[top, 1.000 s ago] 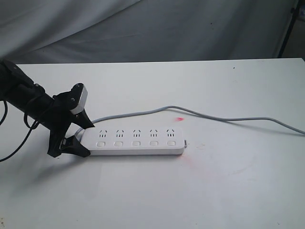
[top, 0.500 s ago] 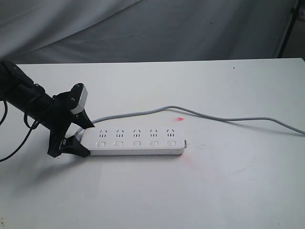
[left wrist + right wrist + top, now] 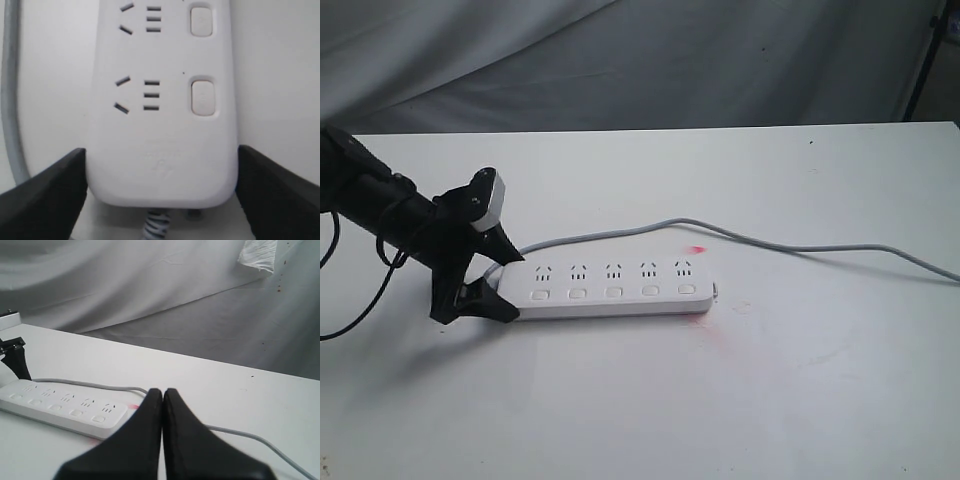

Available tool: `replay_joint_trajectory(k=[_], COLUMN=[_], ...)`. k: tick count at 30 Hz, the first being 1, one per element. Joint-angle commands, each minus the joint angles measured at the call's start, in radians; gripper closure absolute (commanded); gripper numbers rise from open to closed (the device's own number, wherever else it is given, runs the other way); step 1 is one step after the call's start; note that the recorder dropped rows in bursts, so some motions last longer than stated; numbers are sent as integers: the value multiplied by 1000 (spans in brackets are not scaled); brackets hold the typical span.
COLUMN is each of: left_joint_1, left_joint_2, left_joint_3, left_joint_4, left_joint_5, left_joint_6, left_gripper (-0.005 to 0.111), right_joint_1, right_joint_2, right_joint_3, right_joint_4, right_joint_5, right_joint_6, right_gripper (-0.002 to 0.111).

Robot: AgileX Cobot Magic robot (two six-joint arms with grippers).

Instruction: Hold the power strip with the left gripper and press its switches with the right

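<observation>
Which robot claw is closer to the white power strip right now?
Left. The left gripper has a jaw against each side of the power strip at its cord end. The right gripper is shut and hangs off beyond the strip's other end, not touching it.

The power strip (image 3: 610, 290) is smooth white plastic with a soft satin sheen, and its switches (image 3: 613, 292) are the same plastic. Its cord (image 3: 800, 247) looks like matt grey rubbery sheathing. The counter (image 3: 770, 400) is flat matt white, faintly marked here and there. Both the left claw (image 3: 512, 286) and the right claw (image 3: 162, 392) are matt black plastic. Beyond the counter at twelve o'clock hangs creased grey cloth (image 3: 670, 60), dull and soft-looking.
</observation>
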Motion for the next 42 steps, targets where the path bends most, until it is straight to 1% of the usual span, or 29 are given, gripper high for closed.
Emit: replay_joint_trajectory(k=[1,2,3,4,6,9,11,15,18,20,21,24,25,26,29,30,34,37,40,42], left_joint_1=[-4,-4,-4,-4,-4,-4,-4,-4,-4,-4,-4,-4,-4,-4,-4,-4,-4,-4,14,33], left_joint_2=[-26,-38,-53,-73,-129,-252,-357,-468,-535,-574,-588,-626,-636,-645,-662,-666,-673,-673,-690,-711], left_joint_3=[-2,-2,-2,-2,-2,-2,-2,-2,-2,-2,-2,-2,-2,-2,-2,-2,-2,-2,-2,-2], left_joint_4=[-22,-22,-22,-20,-18,11,92,181,192,192,192,192,192,192,188,176,75,86,118,124], left_joint_5=[17,20,23,24,24,27,31,31,2,-47,-61,-51,-41,-34,-5,4,90,110,106,106], left_joint_6=[-12,-12,-14,-33,-130,-229,-349,-396,-460,-558,-592,-652,-652,-652,-659,-659,-664,-664,-664,-695], left_gripper=[8,2,2,2,2,2,2,2,2,5,9,34,49,60,103,106,105,105,105,105], right_joint_1=[-7,-7,-7,-7,-7,-7,-7,-7,-7,-7,-7,-7,-7,-7,-7,-7,-7,-7,-7,-7], right_joint_2=[-5,-5,-5,-5,-5,-5,-5,-5,-5,-5,-5,-5,-5,-5,-5,-5,-5,-5,-5,-5], right_joint_3=[4,4,4,4,4,4,4,4,4,4,4,4,4,4,4,4,4,4,4,4], right_joint_4=[-2,-2,-2,-2,-2,-2,-2,-2,-2,-2,-2,-2,-2,-2,-2,-2,-2,-2,-2,-2], right_joint_5=[-1,-1,-1,-1,-1,-1,-1,-1,-1,-1,-1,-1,-1,-1,-1,-1,-1,-1,-1,-1], right_joint_6=[8,8,8,8,8,8,8,8,8,8,8,8,8,8,8,8,8,8,8,8], right_gripper=[108,108,108,108,108,108,108,108,108,108,108,108,108,108,108,108,108,108,108,108])
